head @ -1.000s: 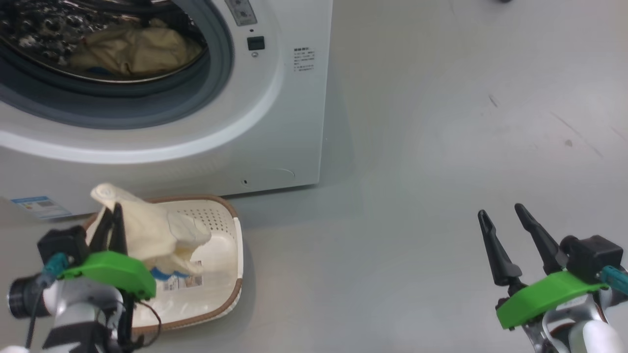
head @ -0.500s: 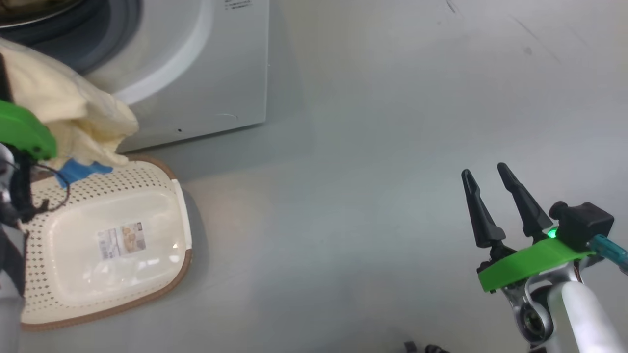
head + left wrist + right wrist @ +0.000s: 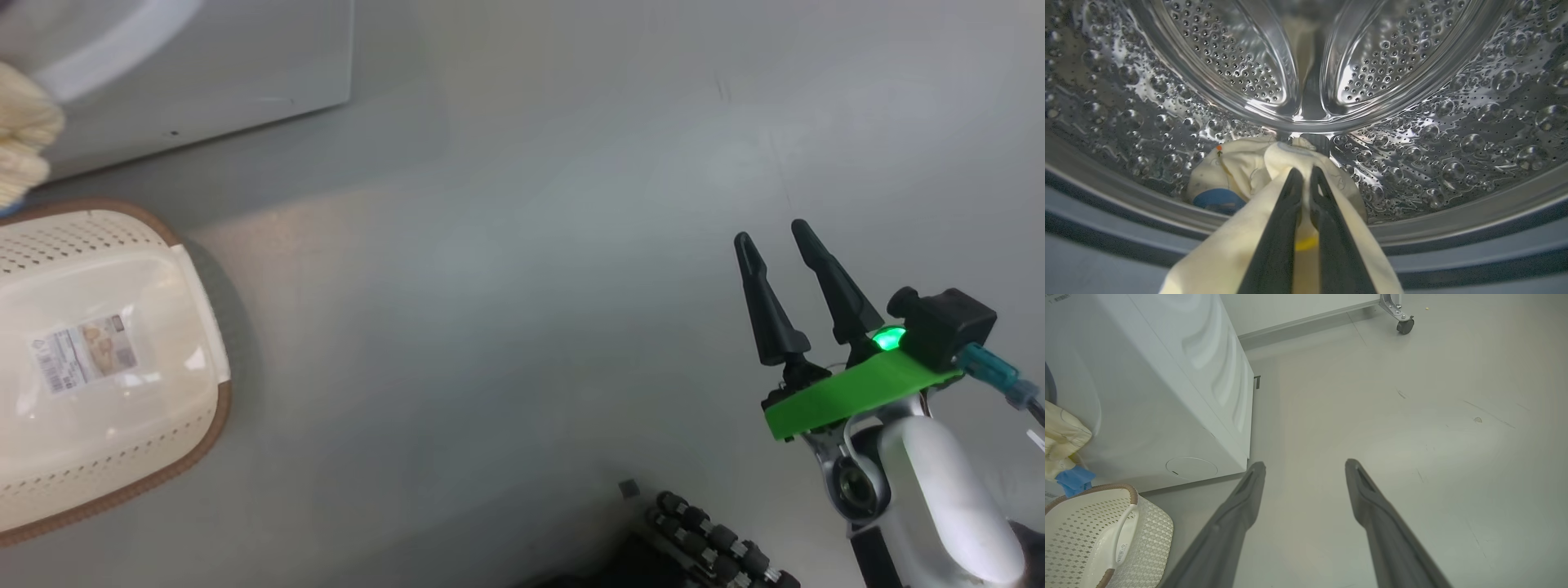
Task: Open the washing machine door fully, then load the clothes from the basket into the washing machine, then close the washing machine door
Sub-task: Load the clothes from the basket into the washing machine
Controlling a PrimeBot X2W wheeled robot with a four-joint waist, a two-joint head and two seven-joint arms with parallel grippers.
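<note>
Left gripper (image 3: 1305,171) pinches 1 soft cream-yellow cloth (image 3: 1229,253) at the steel drum (image 3: 1453,134); right gripper (image 3: 770,232) wide, empty. Cream plastic basket (image 3: 106,469) looks empty. Shutting the door is left

the basket (image 3: 82,237) sits on the floor (image 3: 490,327) before the washing machine (image 3: 204,65).

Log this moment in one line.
left gripper: shut on cloth, pointing into drum | right gripper: open, above floor | basket: visible part empty
</note>
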